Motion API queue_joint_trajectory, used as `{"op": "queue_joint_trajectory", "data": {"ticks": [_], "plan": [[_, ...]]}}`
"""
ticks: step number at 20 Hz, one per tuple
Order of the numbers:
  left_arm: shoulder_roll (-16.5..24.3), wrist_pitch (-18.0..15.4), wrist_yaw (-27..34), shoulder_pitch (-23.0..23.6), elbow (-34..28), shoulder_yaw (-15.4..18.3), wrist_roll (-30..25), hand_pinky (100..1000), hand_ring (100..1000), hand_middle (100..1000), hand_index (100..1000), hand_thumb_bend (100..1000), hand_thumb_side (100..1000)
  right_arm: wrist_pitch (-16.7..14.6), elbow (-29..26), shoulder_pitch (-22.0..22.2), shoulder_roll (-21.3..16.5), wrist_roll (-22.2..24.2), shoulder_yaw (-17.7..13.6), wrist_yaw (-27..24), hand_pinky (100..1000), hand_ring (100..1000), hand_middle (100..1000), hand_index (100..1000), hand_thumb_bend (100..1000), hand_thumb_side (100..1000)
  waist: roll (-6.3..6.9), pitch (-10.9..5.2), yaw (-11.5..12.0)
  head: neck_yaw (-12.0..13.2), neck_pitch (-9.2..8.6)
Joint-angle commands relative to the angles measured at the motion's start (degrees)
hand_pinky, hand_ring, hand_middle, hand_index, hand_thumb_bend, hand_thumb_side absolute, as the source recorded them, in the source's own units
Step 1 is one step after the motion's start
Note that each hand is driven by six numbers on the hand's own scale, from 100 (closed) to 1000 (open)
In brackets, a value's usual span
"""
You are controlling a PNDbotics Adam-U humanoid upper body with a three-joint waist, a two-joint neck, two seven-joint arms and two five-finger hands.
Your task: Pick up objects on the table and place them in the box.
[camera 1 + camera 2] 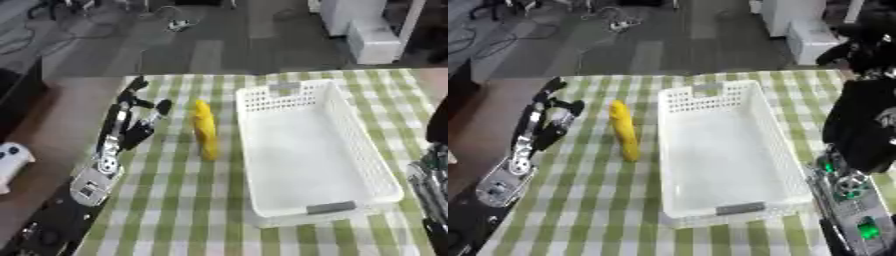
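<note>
**Left hand poised beside the banana, basket waiting**

Nearest the camera, at the lower left, the robot's left forearm runs up across the checked tablecloth (175,210) toward its left hand (140,117), which sits at the table's left side with the fingers spread wide, holding nothing. The fingertips hover well above the cloth. A yellow banana (205,131) lies just beside that hand, on its right, lengthwise and apart from the fingers. Immediately right of the banana stands the white basket (367,150), a slotted plastic box with nothing visible inside.

The step in hand looks like the reach for the banana. To do it well, the hand should shift sideways until it is centred over the middle of the fruit, with thumb on one long side and fingers on the other, closing across the narrow width rather than along the length. The banana is curved and smooth, so a grasp near an end would likely let it swing or slip. Once lifted, it needs to clear the basket's near wall, which stands close by, before being lowered in.

At the lower right edge the right arm (846,200) shows, with its dark hand raised above the table.
</note>
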Motion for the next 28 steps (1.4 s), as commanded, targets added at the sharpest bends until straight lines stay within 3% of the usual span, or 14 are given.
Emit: {"op": "queue_joint_trajectory", "data": {"ticks": [1,15,28], "plan": [[0.2,0.4,-0.7,-1.8,-0.3,0.0,-2.0,947,668,875,1000,561,835,0.0,-0.7,-1.1,0.1,0.2,0.0,-0.3,382,614,633,730,100,917,-0.12,-0.62,-0.1,0.3,-0.72],[-2.1,0.6,-3.9,-2.8,1.1,-0.6,-8.4,1000,722,907,1000,549,888,0.0,-0.7,-1.5,0.3,0.5,0.1,-0.7,383,614,633,730,100,916,0.01,-0.69,-0.3,0.5,-0.91],[-3.3,1.1,-1.4,-3.6,-0.6,-1.8,-12.5,1000,734,921,1000,569,911,0.0,-0.7,-1.2,0.1,0.7,0.2,-0.8,381,614,633,730,100,917,0.02,-0.82,0.2,1.1,-0.99]]}}
